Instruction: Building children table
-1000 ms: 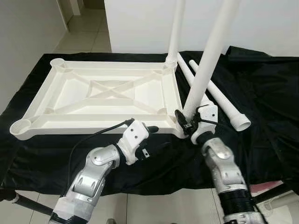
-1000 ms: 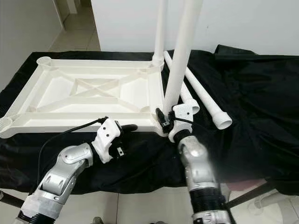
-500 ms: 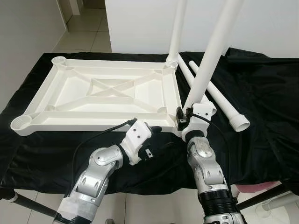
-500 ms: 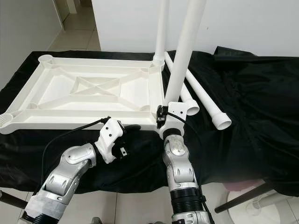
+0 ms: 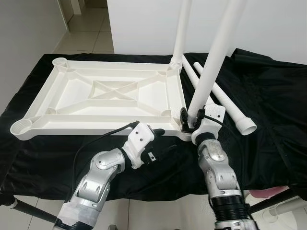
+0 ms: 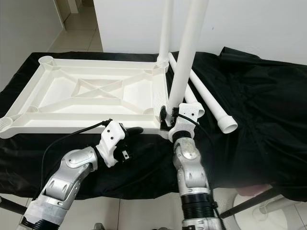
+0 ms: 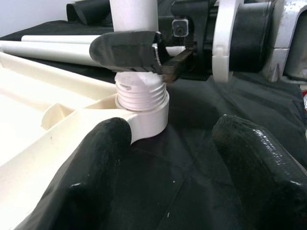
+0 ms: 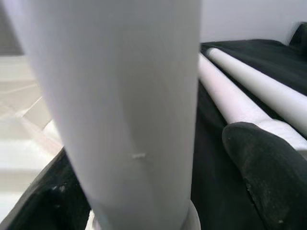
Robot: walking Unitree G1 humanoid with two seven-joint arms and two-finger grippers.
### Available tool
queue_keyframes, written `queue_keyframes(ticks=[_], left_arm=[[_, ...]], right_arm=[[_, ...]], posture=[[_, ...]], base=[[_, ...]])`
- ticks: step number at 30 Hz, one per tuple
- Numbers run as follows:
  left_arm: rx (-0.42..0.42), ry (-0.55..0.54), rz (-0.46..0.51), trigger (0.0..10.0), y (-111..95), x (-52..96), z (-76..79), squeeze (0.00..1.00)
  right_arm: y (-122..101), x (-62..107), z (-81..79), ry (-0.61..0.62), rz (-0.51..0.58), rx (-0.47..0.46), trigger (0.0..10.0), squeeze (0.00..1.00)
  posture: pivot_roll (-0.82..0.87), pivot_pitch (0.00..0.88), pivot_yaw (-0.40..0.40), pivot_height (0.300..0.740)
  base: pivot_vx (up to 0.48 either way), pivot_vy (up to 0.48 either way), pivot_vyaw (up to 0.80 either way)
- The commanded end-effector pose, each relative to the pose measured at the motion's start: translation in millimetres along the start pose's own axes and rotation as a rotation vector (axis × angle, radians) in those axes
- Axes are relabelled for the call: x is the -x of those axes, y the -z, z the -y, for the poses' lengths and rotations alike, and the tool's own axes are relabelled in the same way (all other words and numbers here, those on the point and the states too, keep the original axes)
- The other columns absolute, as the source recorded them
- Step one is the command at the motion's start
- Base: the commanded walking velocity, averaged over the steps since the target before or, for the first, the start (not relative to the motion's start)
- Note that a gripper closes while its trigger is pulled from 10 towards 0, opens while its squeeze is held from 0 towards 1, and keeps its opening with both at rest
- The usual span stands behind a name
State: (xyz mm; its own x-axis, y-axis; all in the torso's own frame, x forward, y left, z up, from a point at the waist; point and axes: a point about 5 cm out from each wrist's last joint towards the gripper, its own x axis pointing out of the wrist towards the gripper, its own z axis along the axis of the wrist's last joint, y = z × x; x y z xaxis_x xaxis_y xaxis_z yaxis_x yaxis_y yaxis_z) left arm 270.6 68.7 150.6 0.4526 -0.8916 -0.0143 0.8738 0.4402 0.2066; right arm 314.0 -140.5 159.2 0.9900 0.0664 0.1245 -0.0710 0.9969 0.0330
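The white table top (image 5: 96, 125) lies upside down on a black cloth. One white leg (image 5: 180, 33) stands upright in its far right corner. My right gripper (image 5: 191, 120) is open around a second leg (image 5: 213, 57), low down, just above its threaded end (image 7: 141, 93). That end sits in the near right corner socket (image 7: 151, 117), and the leg leans slightly right. My left gripper (image 5: 157, 139) is open at the table top's front edge, left of that socket. One of its fingers (image 7: 103, 158) lies by the rim, the other over the cloth.
Two loose white legs (image 5: 225, 103) lie on the cloth to the right of the table top. The black cloth (image 5: 268, 96) covers the whole work surface and hangs over its front edge. Tiled floor lies beyond on the left.
My right forearm swung left, then partly back right, open around the leg at the corner socket. The leg's lean shifted slightly. The left gripper barely moved.
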Motion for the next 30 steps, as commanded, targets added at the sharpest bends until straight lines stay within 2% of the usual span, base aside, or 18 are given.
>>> queue_keyframes(ticks=[1,4,5,10,17,21,26,30], left_arm=[[0.0,-0.063,-0.011,10.0,1.8,-0.3,-2.6,0.0],[-0.002,-0.062,-0.006,10.0,0.4,-2.5,-3.9,0.0],[-0.002,-0.062,-0.006,10.0,0.4,-2.5,-3.9,0.0],[-0.006,-0.056,-0.005,10.0,0.6,-3.1,-2.1,0.0],[-0.008,-0.059,-0.007,10.0,0.0,-3.3,-3.9,0.0],[-0.011,-0.05,-0.004,10.0,-1.1,-4.8,-4.5,0.0],[-0.011,-0.045,-0.003,10.0,-1.5,-5.7,-4.4,0.0],[-0.015,-0.041,0.001,10.0,-3.2,-6.9,-5.3,0.0]], right_arm=[[8.7,2.3,3.7,-0.057,-0.035,0.005,10.0,0.0],[12.8,4.6,6.0,-0.258,-0.058,0.103,10.0,0.0],[12.8,4.6,6.0,-0.258,-0.058,0.103,10.0,0.0],[12.8,6.6,9.3,-0.431,-0.073,0.141,10.0,0.0],[13.3,-1.5,16.5,-0.476,-0.08,0.188,10.0,0.0],[9.6,-15.0,16.6,-0.56,-0.076,0.226,10.0,0.0],[8.2,-20.3,17.2,-0.568,-0.074,0.228,10.0,0.0],[9.3,-23.0,11.4,-0.598,-0.07,0.216,9.8,0.0]], posture=[[-0.07,0.035,-0.014,0.74],[-0.07,0.033,-0.015,0.74],[-0.07,0.033,-0.015,0.74],[-0.07,0.033,-0.017,0.74],[-0.07,0.034,-0.014,0.74],[-0.08,0.034,-0.003,0.74],[-0.08,0.035,0.0,0.74],[-0.08,0.041,0.002,0.74]], base=[[0.0,0.0,0.0],[0.0,0.0,0.0],[0.0,0.0,0.0],[0.0,0.0,0.0],[0.0,0.0,0.0],[0.0,0.0,0.0],[0.0,0.0,0.0],[0.0,0.0,0.0]])
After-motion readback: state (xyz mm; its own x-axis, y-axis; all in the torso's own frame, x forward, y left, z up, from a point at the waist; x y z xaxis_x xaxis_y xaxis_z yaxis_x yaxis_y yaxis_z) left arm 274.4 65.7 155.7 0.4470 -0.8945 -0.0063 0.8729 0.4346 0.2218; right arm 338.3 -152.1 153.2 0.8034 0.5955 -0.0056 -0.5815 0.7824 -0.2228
